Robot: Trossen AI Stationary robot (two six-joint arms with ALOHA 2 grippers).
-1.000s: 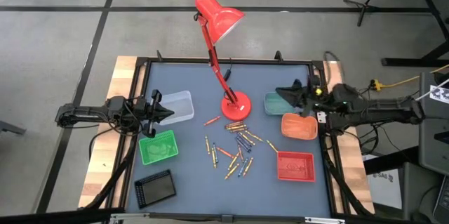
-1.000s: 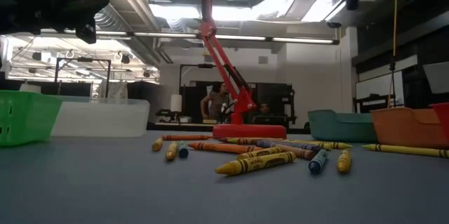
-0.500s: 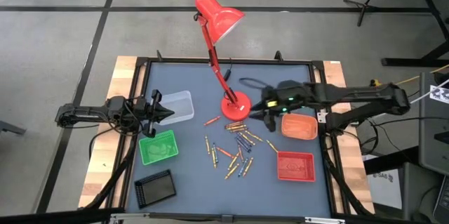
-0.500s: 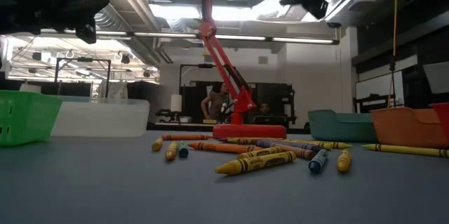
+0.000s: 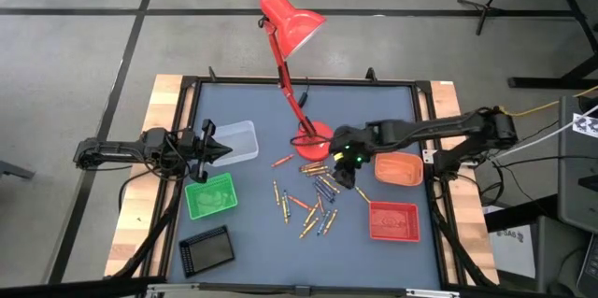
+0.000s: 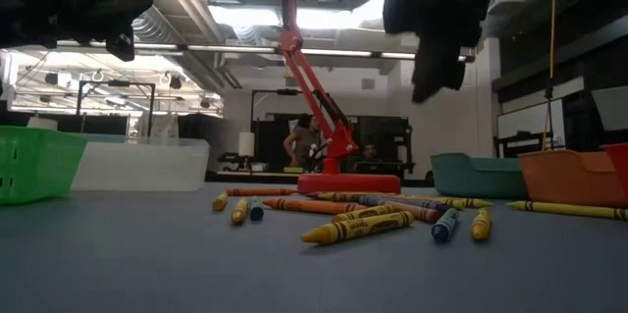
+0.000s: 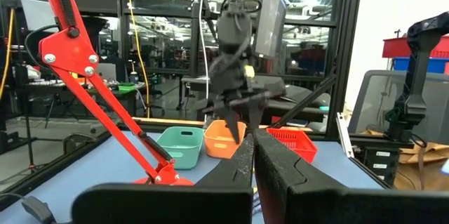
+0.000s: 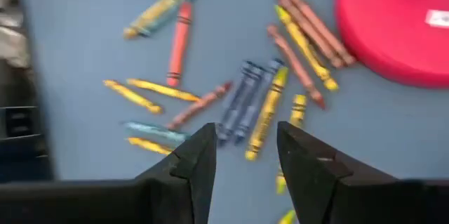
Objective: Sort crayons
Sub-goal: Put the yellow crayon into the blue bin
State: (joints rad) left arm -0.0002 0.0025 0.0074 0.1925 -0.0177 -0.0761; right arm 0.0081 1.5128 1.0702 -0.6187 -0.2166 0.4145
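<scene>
The crayons [image 5: 313, 200] lie scattered mid-table, some touching, just beside the lamp base [image 5: 314, 139]. The right gripper [image 5: 347, 173] hangs above them, jaws spread and empty; a descent could pinch two sticks or scatter neighbours. The left gripper [image 5: 217, 150] waits clenched by the clear tray [image 5: 241, 140]. Motion blur hides which crayon is targeted

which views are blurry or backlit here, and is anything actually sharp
Right wrist view: the crayons and lamp base are smeared by motion blur. Left wrist view: the right arm's gripper is blurred. Low view: the right gripper is a dark silhouette against bright ceiling lights, while the near crayons are sharp. High view: evenly lit and clear.
</scene>
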